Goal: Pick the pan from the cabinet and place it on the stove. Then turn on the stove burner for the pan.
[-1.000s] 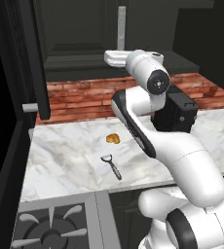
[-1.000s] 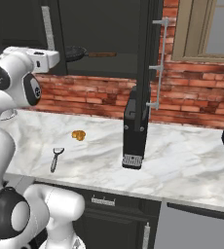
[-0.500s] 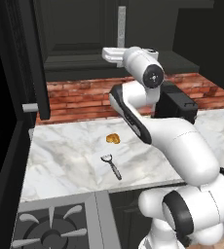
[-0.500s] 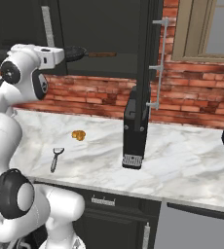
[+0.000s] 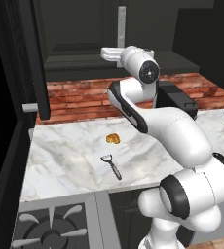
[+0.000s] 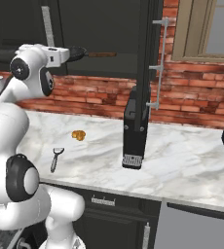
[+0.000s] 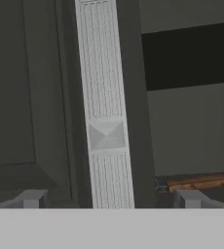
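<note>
Black-green wall cabinet with panelled doors runs across the top of what we see, and one door is swung open, its edge with the long silver bar handle sticking out toward us in the right base view. Going left to right in the left base view: grey steel gas stove top with light grey pronged grates sits at the bottom left, then the white marbled counter in front of the red brick backsplash. On the counter we spot a small orange-brown lump of food and, just beside it toward the front, a small silver-headed peeler with a dark handle. Further right, a tall black boxy appliance stands on the marble.

Our white arm is reaching up to the cabinet, with the two-finger gripper spread wide and holding nothing. In the hand view the small fingertips sit either side of a pale ribbed vertical strip on the cabinet front.

Round black frying pan is on the cabinet shelf just right of the hand, its thin brown handle pointing right. We also catch that handle at the lower right of the hand view, apart from the fingers.
</note>
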Controlling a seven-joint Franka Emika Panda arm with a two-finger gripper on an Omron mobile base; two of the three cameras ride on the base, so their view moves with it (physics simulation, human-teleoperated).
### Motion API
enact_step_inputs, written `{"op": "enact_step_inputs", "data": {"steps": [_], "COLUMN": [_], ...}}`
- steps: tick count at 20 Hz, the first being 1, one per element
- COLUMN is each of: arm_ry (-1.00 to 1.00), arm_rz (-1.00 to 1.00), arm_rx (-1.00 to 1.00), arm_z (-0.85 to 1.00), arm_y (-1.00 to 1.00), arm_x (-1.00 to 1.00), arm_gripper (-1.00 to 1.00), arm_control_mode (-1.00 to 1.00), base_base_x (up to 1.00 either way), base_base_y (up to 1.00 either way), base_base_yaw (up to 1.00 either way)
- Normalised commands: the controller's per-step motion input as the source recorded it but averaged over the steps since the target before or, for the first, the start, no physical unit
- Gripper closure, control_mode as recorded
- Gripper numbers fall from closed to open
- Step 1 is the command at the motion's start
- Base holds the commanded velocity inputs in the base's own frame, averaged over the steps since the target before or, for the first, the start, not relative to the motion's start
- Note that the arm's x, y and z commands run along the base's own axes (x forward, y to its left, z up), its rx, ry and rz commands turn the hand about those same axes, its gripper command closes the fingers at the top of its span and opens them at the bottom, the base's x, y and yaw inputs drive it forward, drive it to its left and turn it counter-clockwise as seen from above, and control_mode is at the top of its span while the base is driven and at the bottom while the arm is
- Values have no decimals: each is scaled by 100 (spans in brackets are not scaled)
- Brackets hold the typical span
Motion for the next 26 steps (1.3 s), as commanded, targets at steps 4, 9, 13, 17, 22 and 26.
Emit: {"op": "enact_step_inputs", "data": {"steps": [4,9,13,17,22,26], "arm_ry": [3,4,6,3,6,5], "arm_rz": [0,0,0,0,0,0], "arm_rx": [0,0,0,0,-1,-3], "arm_z": [-2,-4,-5,0,-4,-7], "arm_y": [3,3,10,8,9,7], "arm_x": [27,28,27,18,7,4], "arm_gripper": [-100,-100,100,100,100,100], "arm_control_mode": [-100,-100,-100,-100,-100,-100], "base_base_x": [0,0,0,0,0,0], "base_base_y": [0,0,0,0,0,0], "base_base_yaw": [0,0,0,0,0,0]}}
